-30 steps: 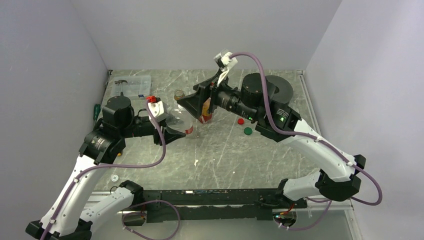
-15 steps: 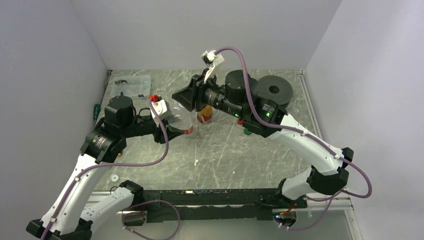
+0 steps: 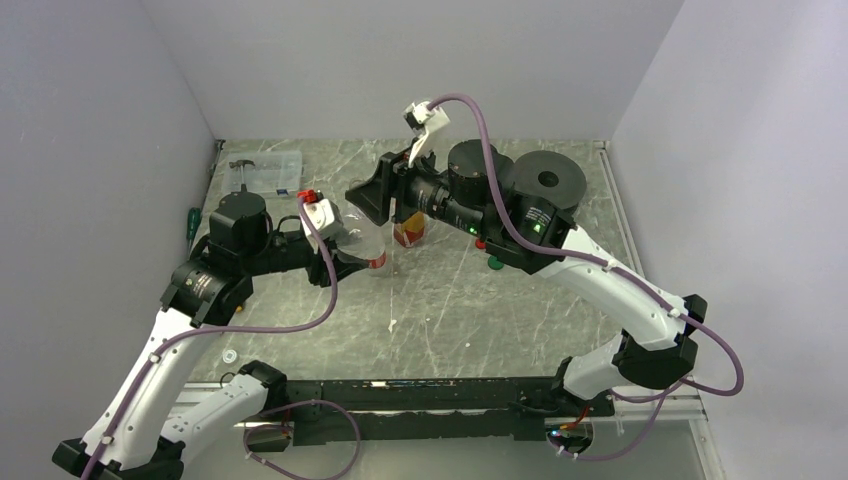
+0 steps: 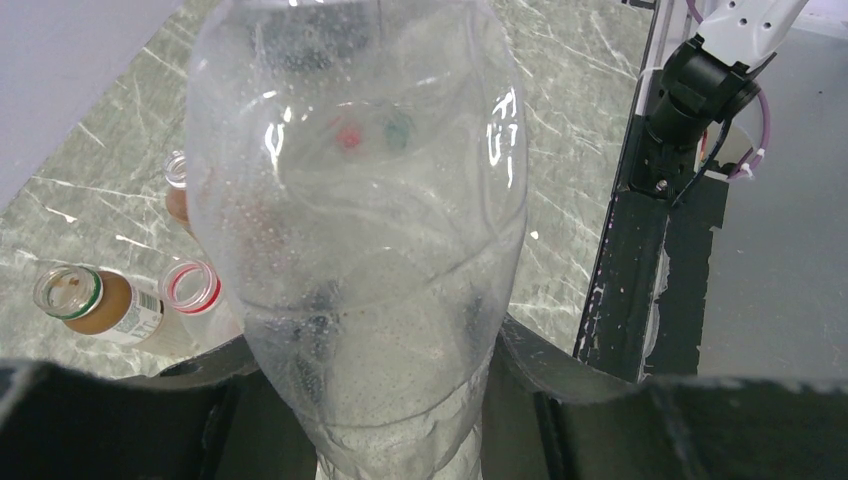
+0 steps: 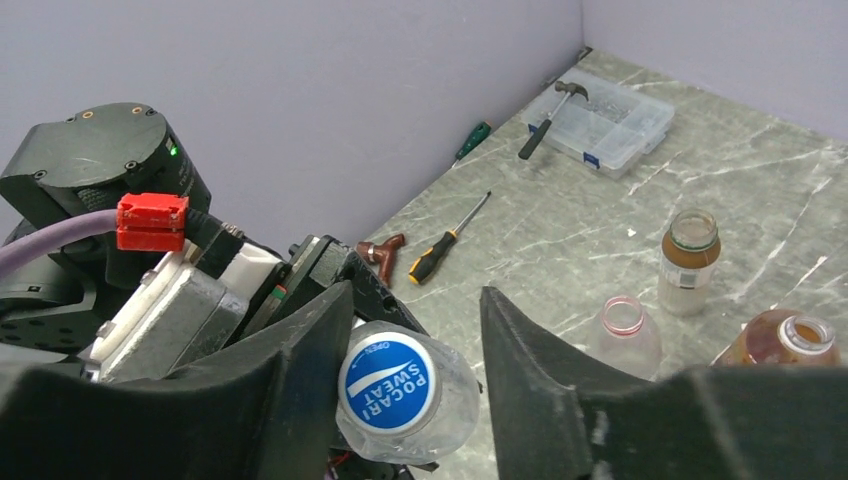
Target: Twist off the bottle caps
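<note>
The left tool is clamped on the plain clear bottle, held above the tabletop with its long axis near level and its neck pointing toward the right arm. The right tool stands open astride the blue cap, which reads "POCARI SWEAT".

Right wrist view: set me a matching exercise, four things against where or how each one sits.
Things:
1 blue cap
2 hammer
3 green-ringed bottle
4 orange-and-black screwdriver

Places or states:
A uncapped, upright on the table
B resting on the clear box
C between the fingers of the right hand
D lying flat on the table

Pairs: 1-C, 2-B, 3-A, 4-D
</note>
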You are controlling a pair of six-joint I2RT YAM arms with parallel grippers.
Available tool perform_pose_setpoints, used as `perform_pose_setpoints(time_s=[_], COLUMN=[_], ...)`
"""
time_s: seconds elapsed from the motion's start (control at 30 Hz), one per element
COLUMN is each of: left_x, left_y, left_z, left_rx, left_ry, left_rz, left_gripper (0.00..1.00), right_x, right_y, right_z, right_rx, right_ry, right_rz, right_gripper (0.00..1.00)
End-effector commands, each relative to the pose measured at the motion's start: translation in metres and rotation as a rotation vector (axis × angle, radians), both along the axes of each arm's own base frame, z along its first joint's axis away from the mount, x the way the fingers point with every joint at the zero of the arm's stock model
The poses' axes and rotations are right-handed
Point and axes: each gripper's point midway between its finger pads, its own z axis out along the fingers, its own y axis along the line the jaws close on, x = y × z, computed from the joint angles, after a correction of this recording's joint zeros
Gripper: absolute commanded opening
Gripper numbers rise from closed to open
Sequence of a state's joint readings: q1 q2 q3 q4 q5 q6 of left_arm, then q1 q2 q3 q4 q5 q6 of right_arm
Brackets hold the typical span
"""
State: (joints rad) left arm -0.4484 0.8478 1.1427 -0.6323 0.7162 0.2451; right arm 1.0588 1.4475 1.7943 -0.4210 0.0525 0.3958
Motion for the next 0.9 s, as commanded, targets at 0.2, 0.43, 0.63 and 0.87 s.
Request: perform_pose_setpoints(time_s=[0.2, 0.43, 0.63, 0.87], left_x=[0.004, 0.007, -0.009, -0.068], left_y=[-0.001, -0.001, -0.011, -0.025], left_z=[0.013, 0.018, 0.028, 0.052], left_rx=[-0.031, -0.051, -0.099, -0.204], left_ry=[-0.038, -0.034, 0.011, 0.13], left_rz=[0.016, 0.036, -0.053, -0.374], left_gripper=[0.0, 0.0, 0.0, 0.0], right_x=[0.004, 0.001, -0.018, -0.086], right_y=[-0.013, -0.016, -0.014, -0.019], right_z=[0.013, 0.015, 0.036, 0.072], right_rx=[0.014, 0.016, 0.082, 0.175], right_ry=[-0.007, -0.006, -0.112, -0.361], right_rz=[-0.07, -0.065, 0.052, 0.406], right_gripper=[0.36, 0.34, 0.13, 0.08])
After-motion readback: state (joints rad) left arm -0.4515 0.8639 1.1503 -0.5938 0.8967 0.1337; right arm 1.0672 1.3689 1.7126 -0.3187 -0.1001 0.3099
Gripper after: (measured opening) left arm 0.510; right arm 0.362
